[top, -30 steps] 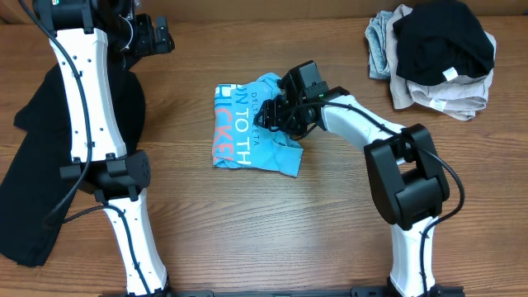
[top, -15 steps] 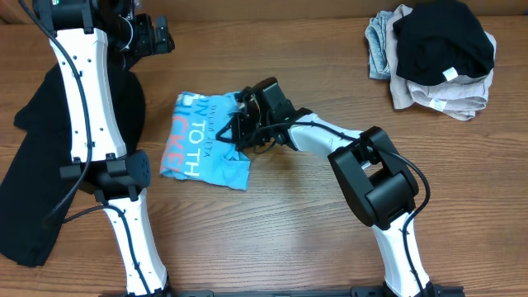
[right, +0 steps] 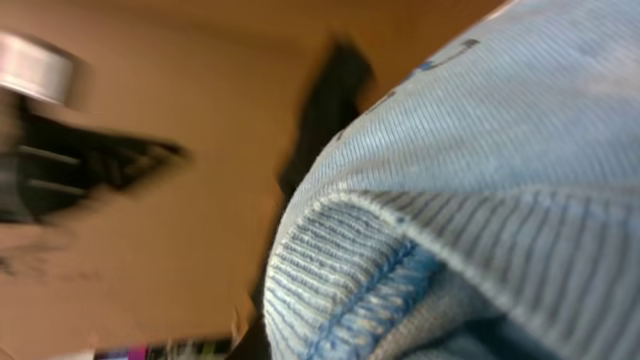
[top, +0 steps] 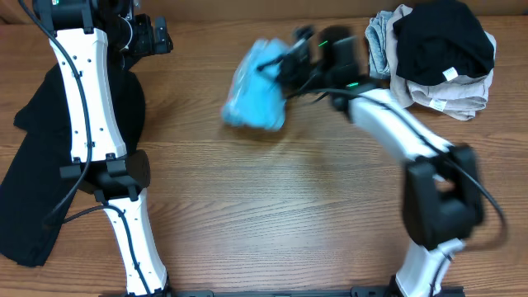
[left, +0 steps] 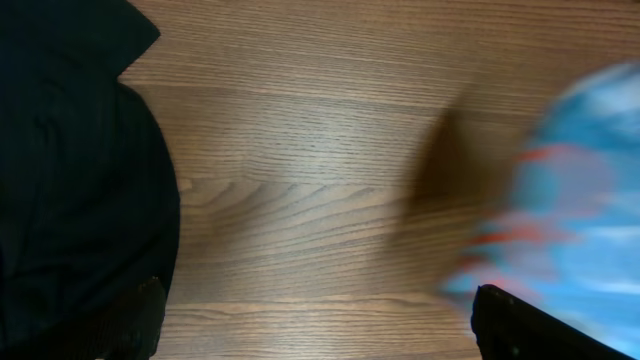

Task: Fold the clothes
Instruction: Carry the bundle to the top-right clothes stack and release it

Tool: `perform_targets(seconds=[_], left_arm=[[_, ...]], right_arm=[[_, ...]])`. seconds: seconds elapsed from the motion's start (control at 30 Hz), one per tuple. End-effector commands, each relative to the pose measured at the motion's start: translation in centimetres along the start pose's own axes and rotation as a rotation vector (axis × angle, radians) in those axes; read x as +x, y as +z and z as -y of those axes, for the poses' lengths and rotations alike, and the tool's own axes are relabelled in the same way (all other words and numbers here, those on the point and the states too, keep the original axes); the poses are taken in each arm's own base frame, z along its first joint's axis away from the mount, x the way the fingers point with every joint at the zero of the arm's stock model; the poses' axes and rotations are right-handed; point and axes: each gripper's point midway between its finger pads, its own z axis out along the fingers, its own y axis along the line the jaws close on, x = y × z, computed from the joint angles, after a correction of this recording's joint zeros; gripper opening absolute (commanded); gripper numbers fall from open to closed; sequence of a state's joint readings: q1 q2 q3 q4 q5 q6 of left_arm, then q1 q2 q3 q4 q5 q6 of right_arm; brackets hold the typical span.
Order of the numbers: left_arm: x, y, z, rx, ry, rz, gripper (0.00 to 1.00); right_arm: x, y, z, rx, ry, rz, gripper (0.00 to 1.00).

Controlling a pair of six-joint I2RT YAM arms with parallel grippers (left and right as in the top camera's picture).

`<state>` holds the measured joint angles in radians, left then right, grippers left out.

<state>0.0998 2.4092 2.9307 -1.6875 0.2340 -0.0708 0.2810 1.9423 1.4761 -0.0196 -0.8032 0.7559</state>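
Blue T-shirt (top: pixel 252 87) smeared by blur (lettering unreadable); right gripper (top: pixel 286 69) indistinct.

White-shelled arms (top: pixel 87 91) with bulky black joints (top: pixel 124 172).

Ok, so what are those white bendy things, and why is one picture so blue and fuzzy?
Those are two robot arms, a left arm and a right arm, each ending in a two-finger gripper. The big picture looks down from above the wooden table. The other two come from small cameras on the wrists. The right gripper is shut on the light blue T-shirt, so its camera sees blue cloth up close. The left gripper is open and holds nothing; a black garment lies under that arm. A pile of clothes sits at the far right corner.
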Motion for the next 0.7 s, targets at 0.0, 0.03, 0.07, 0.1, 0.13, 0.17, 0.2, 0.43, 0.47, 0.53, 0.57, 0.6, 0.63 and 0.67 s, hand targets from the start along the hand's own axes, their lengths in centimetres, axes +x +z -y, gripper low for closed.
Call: perform_targets(seconds=[0.0, 0.03, 0.07, 0.1, 0.13, 0.17, 0.2, 0.43, 0.47, 0.53, 0.57, 0.6, 0.63, 0.67], left_arm=[[0.1, 0.4, -0.6, -0.015, 0.015, -0.011, 1.00], [0.1, 0.4, -0.6, -0.015, 0.015, -0.011, 1.00], [0.1, 0.4, -0.6, -0.016, 0.015, -0.011, 1.00], [0.1, 0.4, -0.6, -0.016, 0.016, -0.011, 1.00], [0.1, 0.4, -0.6, -0.016, 0.015, -0.011, 1.00], [0.1, 0.4, -0.6, -0.015, 0.015, -0.011, 1.00], [0.1, 0.4, -0.6, -0.015, 0.015, -0.011, 1.00], [0.1, 0.4, -0.6, -0.015, 0.015, -0.011, 1.00], [0.1, 0.4, -0.6, -0.015, 0.015, -0.011, 1.00], [0.1, 0.4, -0.6, -0.015, 0.015, -0.010, 1.00], [0.1, 0.4, -0.5, -0.015, 0.015, -0.010, 1.00], [0.1, 0.4, -0.5, -0.015, 0.016, -0.009, 1.00], [0.1, 0.4, -0.5, -0.015, 0.016, -0.009, 1.00], [0.0, 0.4, -0.5, -0.015, 0.015, -0.008, 1.00]], right_arm=[[-4.5, -5.5, -4.3, -0.025, -0.069, 0.158, 0.04], [-5.8, -7.0, -4.3, -0.006, -0.075, 0.209, 0.04], [-7.2, -8.6, -4.0, 0.016, -0.078, 0.263, 0.04], [-8.5, -10.3, -3.6, 0.039, -0.078, 0.316, 0.04], [-9.4, -11.4, -3.2, 0.055, -0.077, 0.350, 0.04], [-10.6, -13.0, -2.6, 0.074, -0.077, 0.398, 0.04], [-11.5, -14.2, -2.1, 0.085, -0.074, 0.433, 0.04], [-17.7, -23.5, 0.5, 0.140, -0.062, 0.724, 0.04], [-18.4, -24.7, 0.6, 0.142, -0.071, 0.759, 0.04], [-19.5, -26.7, 0.9, 0.139, -0.075, 0.820, 0.04], [-20.0, -27.8, 1.4, 0.141, -0.064, 0.853, 0.04], [-20.4, -28.6, 1.8, 0.144, -0.062, 0.876, 0.04], [-20.7, -29.3, 2.3, 0.146, -0.055, 0.896, 0.04], [-21.1, -30.1, 2.9, 0.153, -0.042, 0.921, 0.04]])
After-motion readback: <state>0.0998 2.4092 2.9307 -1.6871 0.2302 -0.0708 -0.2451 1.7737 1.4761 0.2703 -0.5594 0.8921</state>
